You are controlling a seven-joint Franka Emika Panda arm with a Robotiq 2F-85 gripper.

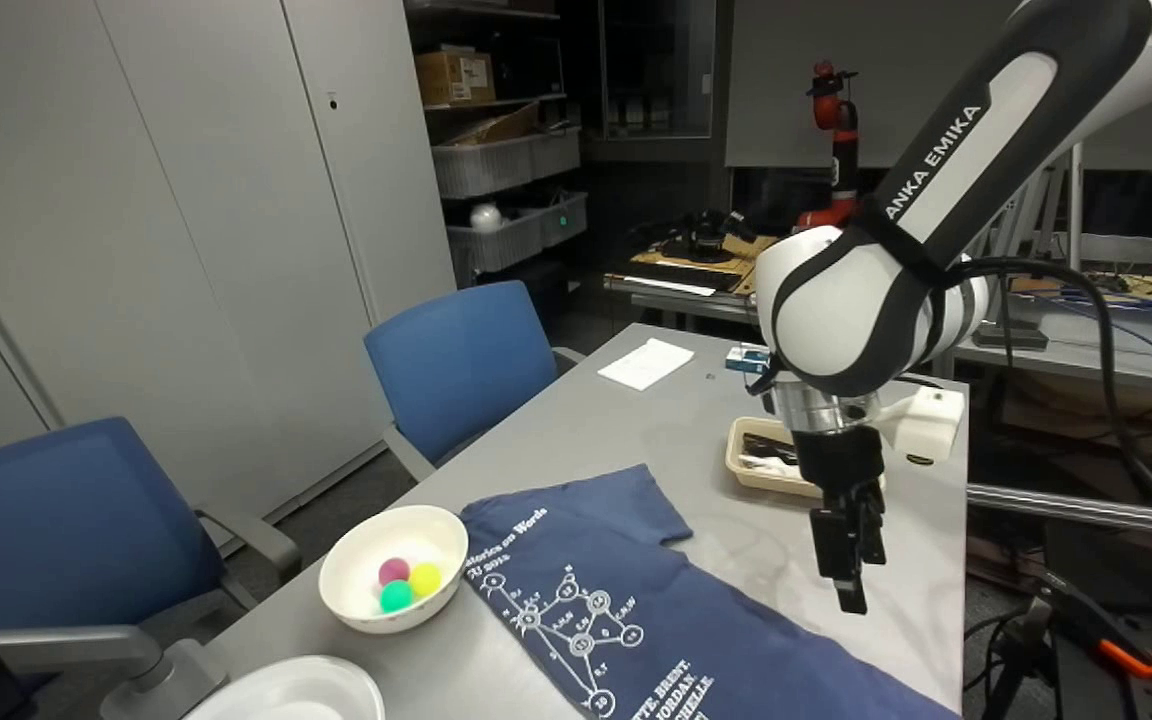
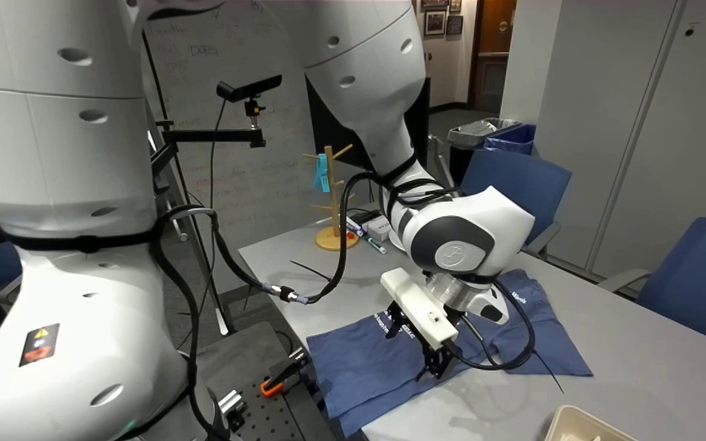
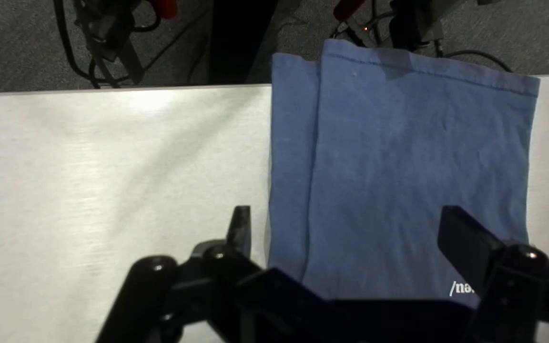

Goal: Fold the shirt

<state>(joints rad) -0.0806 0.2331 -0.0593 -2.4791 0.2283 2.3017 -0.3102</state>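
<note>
Black two-fingered pincer (image 3: 347,219): apart, empty
Navy fabric shirt (image 3: 408,166): below, side edge seen between tips
Long axis: square to jaws

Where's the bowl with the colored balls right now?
In an exterior view, the bowl sits on the table, left of the shirt, with a white dish nearer the bottom edge.

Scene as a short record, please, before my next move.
Item: navy-blue fabric shirt with white print
Fold: seems folded once lengthwise; print cut off along one edge
Overhang: hem reaches past grey tabletop
Grasp: black two-fingered pincer, open, holding nothing
Beside shirt: white round bowl with pink, yellow and green balls
Also there: beige rectangular tray with black and white items
</note>
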